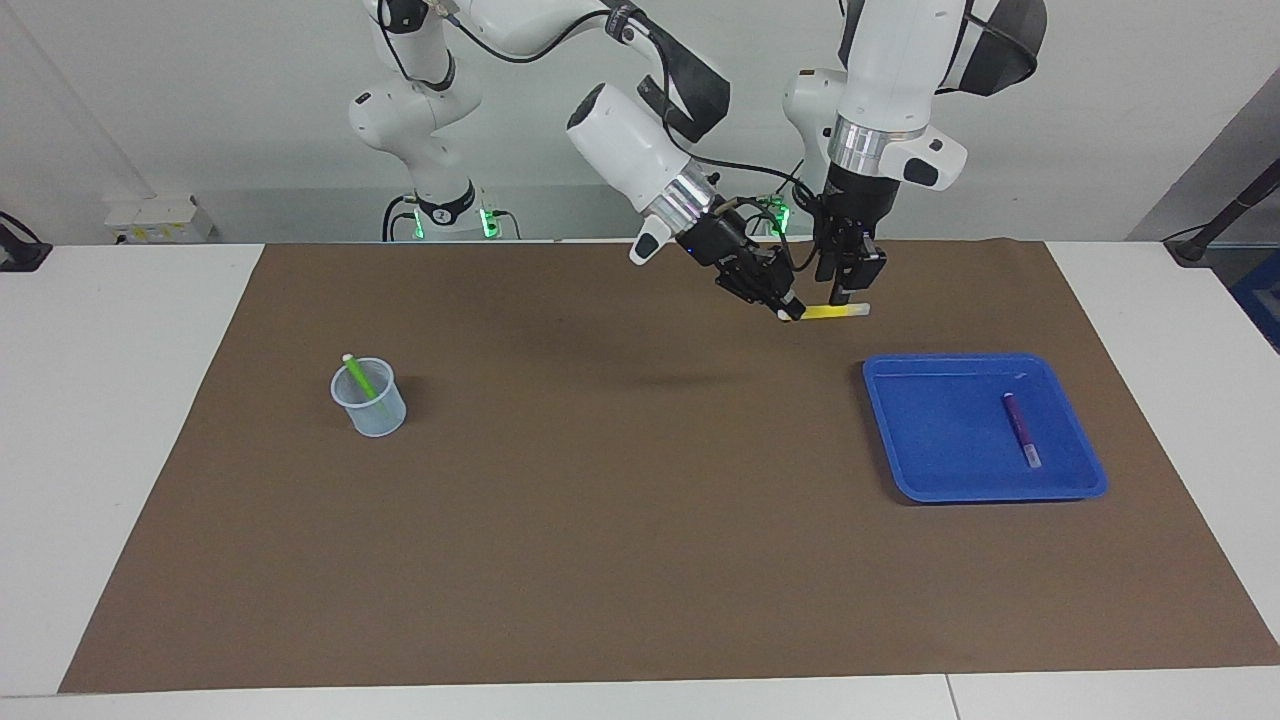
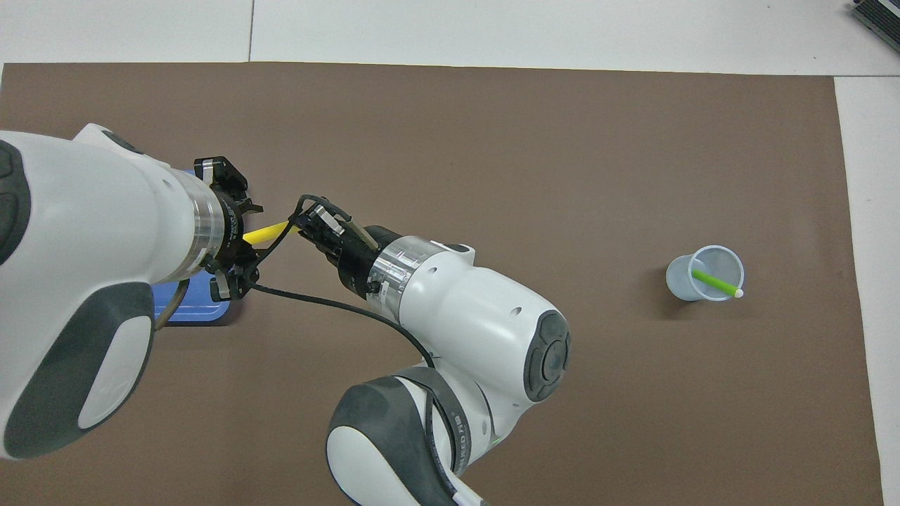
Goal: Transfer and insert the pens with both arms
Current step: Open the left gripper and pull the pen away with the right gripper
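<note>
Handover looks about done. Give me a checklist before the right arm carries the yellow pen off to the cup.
1. Right gripper shut on one end of the yellow pen: ok.
2. Left gripper clear of the yellow pen: cannot tell. It hangs right over the pen's other end.
3. Yellow pen held roughly level, up in the air over the brown mat: ok.
4. Cup upright, toward the right arm's end of the table: ok.
5. Room in the cup: ok. Only the green pen leans in it.
6. Purple pen lying in the blue tray for the next pick: ok.
</note>
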